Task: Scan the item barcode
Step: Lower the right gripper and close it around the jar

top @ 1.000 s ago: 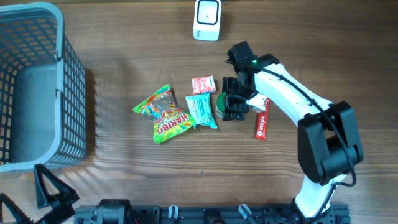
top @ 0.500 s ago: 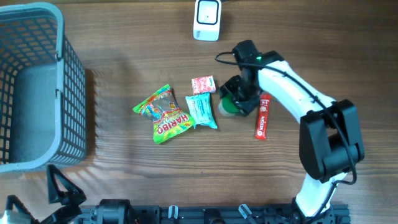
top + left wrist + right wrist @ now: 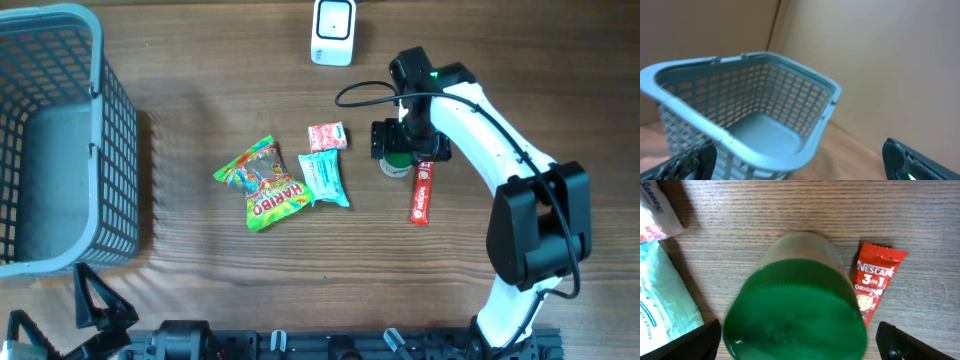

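Overhead: green-lidded jar [image 3: 398, 166] right of centre, lower right of the scanner [image 3: 333, 31], between the wide-open right gripper [image 3: 408, 140] fingers, ungripped; left wrist: left gripper [image 3: 800, 159] spread wide, empty, facing the grey basket [image 3: 685, 107]; right wrist: Nescafé sachet [image 3: 873, 282] lies just right of the jar, bare wood above.

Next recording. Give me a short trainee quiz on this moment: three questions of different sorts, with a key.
1. Pick one. What sits between the open jaws of the right gripper? A) Haribo bag B) green-lidded jar C) teal packet
2. True or false: the Nescafe stick lies on the table right beside the jar.
3. Fill in: the left gripper, jaws open and holding nothing, has the ____ in front of its camera.

Key: 1 B. 2 true. 3 basket.
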### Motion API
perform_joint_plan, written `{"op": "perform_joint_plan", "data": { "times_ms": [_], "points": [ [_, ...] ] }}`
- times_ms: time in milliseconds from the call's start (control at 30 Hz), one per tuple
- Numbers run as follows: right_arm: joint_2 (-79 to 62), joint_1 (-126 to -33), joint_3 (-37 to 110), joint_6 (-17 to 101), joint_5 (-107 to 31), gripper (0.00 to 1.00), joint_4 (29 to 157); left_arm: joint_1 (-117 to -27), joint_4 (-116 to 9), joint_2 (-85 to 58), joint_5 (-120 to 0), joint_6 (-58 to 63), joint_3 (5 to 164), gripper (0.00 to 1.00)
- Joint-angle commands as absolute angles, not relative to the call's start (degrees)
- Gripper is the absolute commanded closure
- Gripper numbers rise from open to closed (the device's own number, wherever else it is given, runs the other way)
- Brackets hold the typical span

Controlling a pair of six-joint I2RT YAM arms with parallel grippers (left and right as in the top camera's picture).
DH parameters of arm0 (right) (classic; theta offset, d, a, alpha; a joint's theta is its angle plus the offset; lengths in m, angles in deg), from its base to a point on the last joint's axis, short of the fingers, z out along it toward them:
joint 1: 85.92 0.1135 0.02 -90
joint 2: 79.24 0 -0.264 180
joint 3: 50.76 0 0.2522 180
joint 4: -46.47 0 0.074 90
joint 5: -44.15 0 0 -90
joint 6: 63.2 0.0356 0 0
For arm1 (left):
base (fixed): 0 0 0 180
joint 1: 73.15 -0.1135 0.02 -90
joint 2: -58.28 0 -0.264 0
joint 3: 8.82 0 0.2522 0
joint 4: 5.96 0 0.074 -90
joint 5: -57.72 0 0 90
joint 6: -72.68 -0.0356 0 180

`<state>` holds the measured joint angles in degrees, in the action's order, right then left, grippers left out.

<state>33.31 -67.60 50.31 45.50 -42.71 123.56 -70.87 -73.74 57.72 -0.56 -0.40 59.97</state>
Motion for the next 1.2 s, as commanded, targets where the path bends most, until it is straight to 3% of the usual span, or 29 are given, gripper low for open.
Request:
{"op": "perform_joint_plan", "data": {
  "times_ms": [0,233,533,767,1167],
  "points": [
    [33.40,-67.25,54.29,45.37,-44.20,0.00,124.24,-71.05,-71.95,57.90,-5.23,0.17,59.64,0.00],
    [33.38,-67.25,59.08,63.82,-43.26,0.00,131.63,-71.02,-60.84,57.90,-6.59,8.26,47.44,0.00],
    [33.38,-67.14,59.05,62.74,-43.30,0.00,132.54,-71.05,-35.10,57.90,-11.00,7.95,27.05,0.00],
    [33.38,-67.14,59.05,75.82,-43.28,0.00,133.68,-71.05,-28.98,57.90,-10.72,6.75,14.33,0.00],
    [35.30,-66.61,57.63,90.26,-42.82,0.00,133.79,-71.05,-34.57,57.90,-6.72,6.75,12.43,0.00]
  ]
}}
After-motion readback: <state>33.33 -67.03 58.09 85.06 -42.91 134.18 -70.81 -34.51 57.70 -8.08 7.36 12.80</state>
